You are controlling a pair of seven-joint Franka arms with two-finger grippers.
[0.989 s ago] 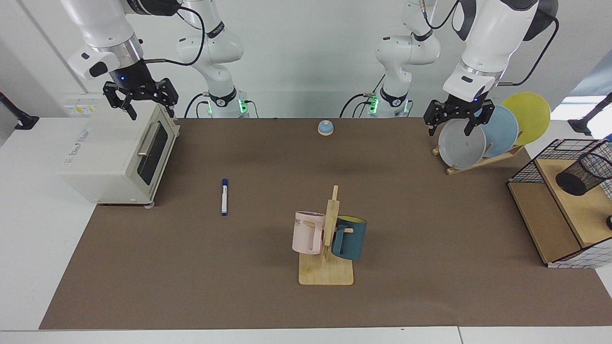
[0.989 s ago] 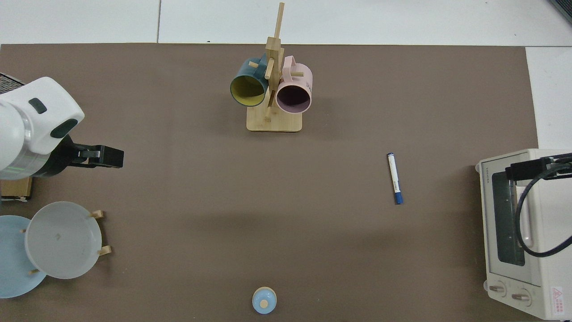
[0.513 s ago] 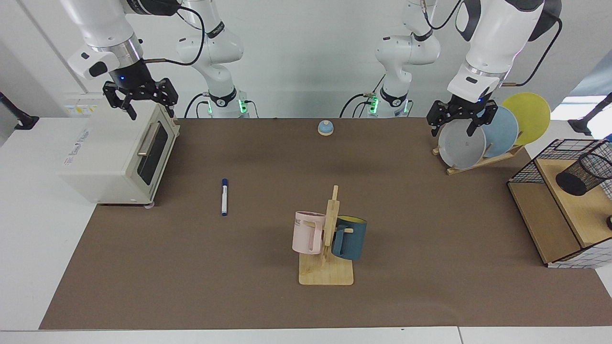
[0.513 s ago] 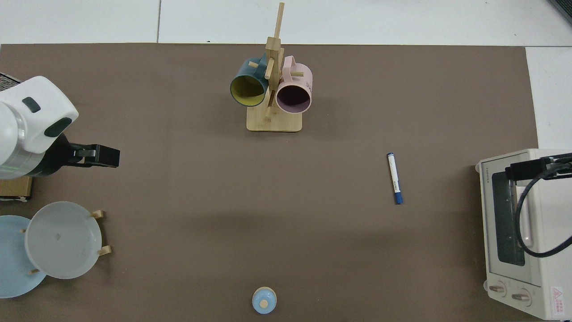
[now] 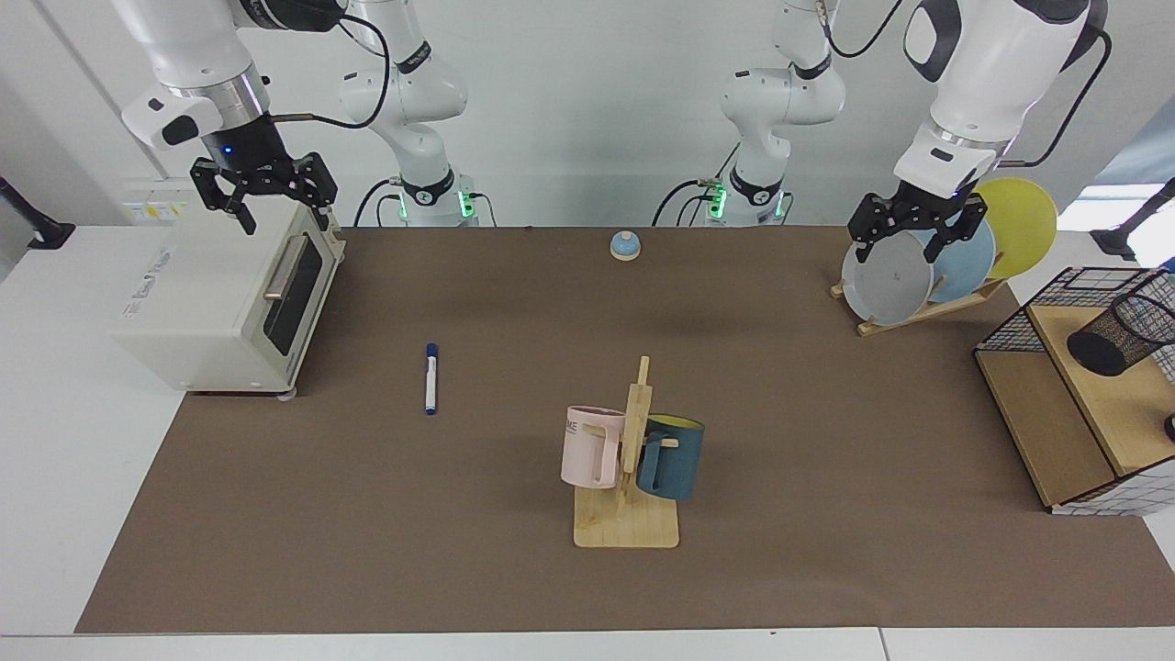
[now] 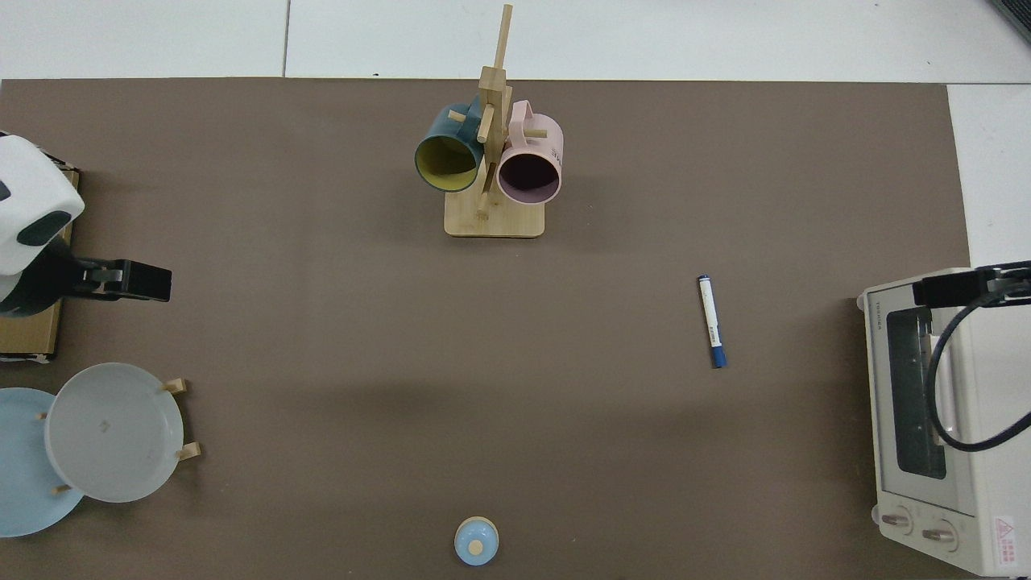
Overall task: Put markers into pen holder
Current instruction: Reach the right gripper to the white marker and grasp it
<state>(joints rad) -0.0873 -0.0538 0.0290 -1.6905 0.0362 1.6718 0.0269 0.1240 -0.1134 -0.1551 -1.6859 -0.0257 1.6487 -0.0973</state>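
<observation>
The marker (image 5: 430, 378), white with a dark blue cap, lies flat on the brown mat to the right of the toaster oven; the top view shows the marker (image 6: 712, 321) too. The pen holder (image 5: 1122, 334), a black mesh cup, leans tilted on a wooden shelf inside a wire frame at the far right of the facing view. It is outside the top view. My right gripper (image 5: 285, 218) hovers open over the oven's top, empty. Far from the marker, my left gripper (image 5: 909, 252) hangs open and empty above the plate rack; in the top view the left gripper (image 6: 129, 282) is at the left edge.
A white toaster oven (image 5: 225, 298) stands at the mat's left. A wooden mug tree (image 5: 628, 477) with a pink and a dark blue mug is in the middle front. A plate rack (image 5: 918, 275) stands back right, and a small blue knob (image 5: 625, 245) at the back centre.
My left gripper has moved slightly rightwards in the facing view, still above the plates. My right gripper has stayed almost still. The marker has not moved.
</observation>
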